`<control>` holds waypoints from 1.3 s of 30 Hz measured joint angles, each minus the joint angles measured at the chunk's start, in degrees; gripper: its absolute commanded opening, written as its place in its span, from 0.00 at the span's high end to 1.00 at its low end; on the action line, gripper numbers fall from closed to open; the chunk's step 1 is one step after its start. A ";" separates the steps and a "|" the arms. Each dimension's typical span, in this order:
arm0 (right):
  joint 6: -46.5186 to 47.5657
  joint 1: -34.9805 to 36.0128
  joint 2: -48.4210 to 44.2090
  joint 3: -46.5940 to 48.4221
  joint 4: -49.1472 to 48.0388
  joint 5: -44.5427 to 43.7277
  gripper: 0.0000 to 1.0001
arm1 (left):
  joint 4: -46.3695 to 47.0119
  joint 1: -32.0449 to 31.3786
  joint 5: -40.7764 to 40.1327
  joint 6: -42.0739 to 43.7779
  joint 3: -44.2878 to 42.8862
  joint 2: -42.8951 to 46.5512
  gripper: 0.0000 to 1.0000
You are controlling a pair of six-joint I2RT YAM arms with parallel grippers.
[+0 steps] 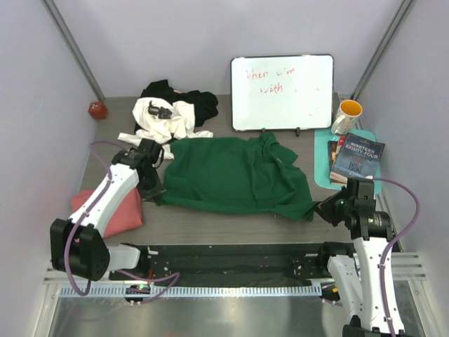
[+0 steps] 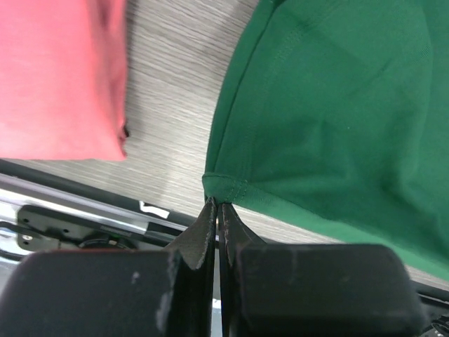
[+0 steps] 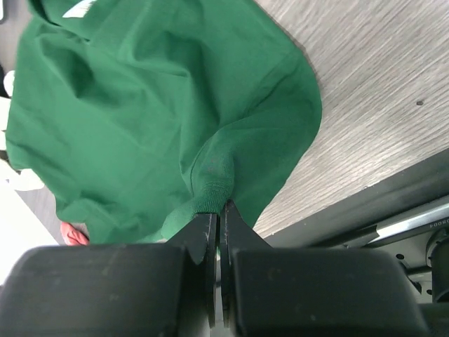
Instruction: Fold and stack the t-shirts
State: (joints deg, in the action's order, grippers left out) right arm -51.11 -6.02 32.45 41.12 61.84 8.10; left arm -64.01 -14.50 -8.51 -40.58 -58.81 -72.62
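Observation:
The dark green t-shirt [image 1: 238,175] lies spread across the middle of the table. My left gripper [image 1: 156,193] is shut on its near left corner; the left wrist view shows the fingertips [image 2: 209,214] pinching the hem of the green cloth [image 2: 330,105]. My right gripper [image 1: 324,209] is shut on its near right corner, with a bunched fold of green cloth [image 3: 161,105] between the tips [image 3: 219,209]. The salmon pink t-shirt [image 1: 125,212] lies folded at the near left and also shows in the left wrist view [image 2: 56,77]. The white t-shirt [image 1: 158,123] and black t-shirt [image 1: 200,104] lie crumpled together at the back left.
A whiteboard [image 1: 282,93] stands at the back. A mug [image 1: 346,116], a teal mat [image 1: 323,151] and stacked books [image 1: 356,158] are on the right. A small red ball [image 1: 97,109] sits at the far left. A black rail [image 1: 231,256] runs along the near edge.

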 measured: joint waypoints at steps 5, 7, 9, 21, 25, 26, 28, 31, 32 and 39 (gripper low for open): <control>-0.44 -0.07 0.44 -2.36 -0.57 0.02 0.99 | 1.33 -0.04 2.36 -0.83 0.26 -6.80 1.00; -0.96 -0.07 0.42 -3.78 -0.55 0.04 0.98 | 1.64 -0.17 2.93 -1.18 0.96 -7.02 1.00; -1.57 -0.07 0.07 -5.57 -0.55 0.24 0.88 | 1.60 -0.31 3.37 -1.57 1.84 -6.47 0.92; -4.04 -0.11 -6.73 -6.86 5.27 0.55 0.56 | -3.76 -0.44 3.41 -4.44 0.98 2.16 0.60; -4.04 -0.11 -5.42 -4.83 3.80 -0.04 0.56 | -4.68 -0.44 2.27 -4.44 -2.23 2.99 0.58; -3.72 -0.11 -3.91 -4.24 2.86 -0.07 0.55 | -4.46 -0.44 2.21 -4.44 -3.06 2.75 0.58; -2.69 -0.11 -0.11 -2.93 0.50 -0.04 0.55 | -3.80 -0.44 2.23 -4.22 -4.66 1.64 0.58; -1.33 -0.11 5.70 0.24 -2.38 -0.33 0.53 | -2.97 -0.44 2.23 -4.00 -7.34 -1.84 0.57; -0.81 -0.11 8.11 2.62 -2.80 -0.70 0.51 | -2.40 -0.44 2.21 -3.91 -8.46 -3.26 0.57; 2.34 -0.11 14.78 13.49 -11.87 -4.31 0.46 | 2.25 -1.20 2.58 -2.84 -14.75 -10.51 0.56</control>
State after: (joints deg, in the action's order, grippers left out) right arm -48.77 -6.13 47.22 54.61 49.98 3.79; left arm -61.76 -15.70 -5.93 -43.42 -73.56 -83.13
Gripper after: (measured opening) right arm 0.544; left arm 0.435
